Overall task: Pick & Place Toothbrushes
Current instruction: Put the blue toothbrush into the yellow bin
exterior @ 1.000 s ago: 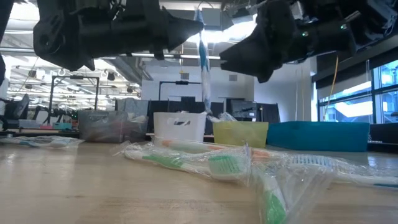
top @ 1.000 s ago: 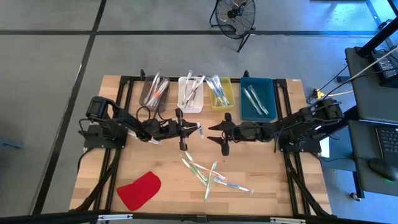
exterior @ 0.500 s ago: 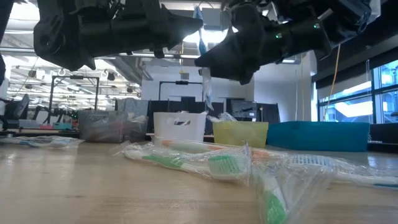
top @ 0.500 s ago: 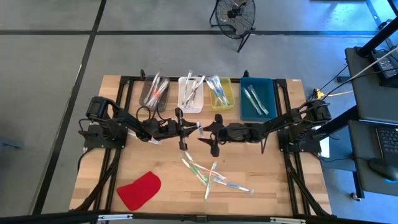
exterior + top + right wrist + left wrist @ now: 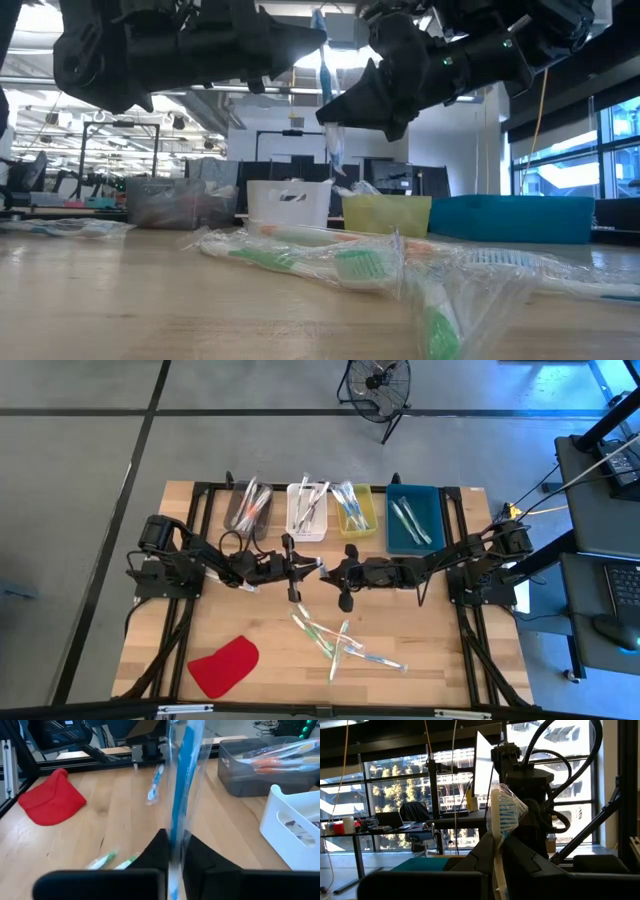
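Observation:
One toothbrush (image 5: 326, 92), blue inside a clear wrapper, stands upright in the air above the table's middle, and both grippers are shut on it. My left gripper (image 5: 316, 568) reaches in from the table's left and has it high up. My right gripper (image 5: 327, 571) reaches in from the right and has it lower down (image 5: 331, 118). Several more wrapped toothbrushes (image 5: 338, 641) lie flat in a loose heap on the near half of the table. My left gripper pinches the toothbrush's whitish neck (image 5: 497, 856) between its two fingers, just beside the blue bristle head (image 5: 508, 813). The fingers come level from the table's left and lie across the stick, which is upright and clear of the table. My right gripper pinches the blue handle (image 5: 176, 836) through the clear wrapper between its two fingers. It comes level from the table's right, across the stick and below the left gripper's hold. The wrapper's lower end (image 5: 335, 152) hangs free under the fingers.
Along the far edge stand a grey bin (image 5: 238, 523), a white bin (image 5: 306, 534), a yellow bin (image 5: 358, 528) and a blue bin (image 5: 404, 542), each holding toothbrushes. A red cloth-like piece (image 5: 224, 665) lies near the front left corner.
My right gripper has moved toward the table's left, up to the toothbrush that my left gripper holds upright, and has shut on it below the left gripper's hold. The toothbrush has stayed upright where it was.

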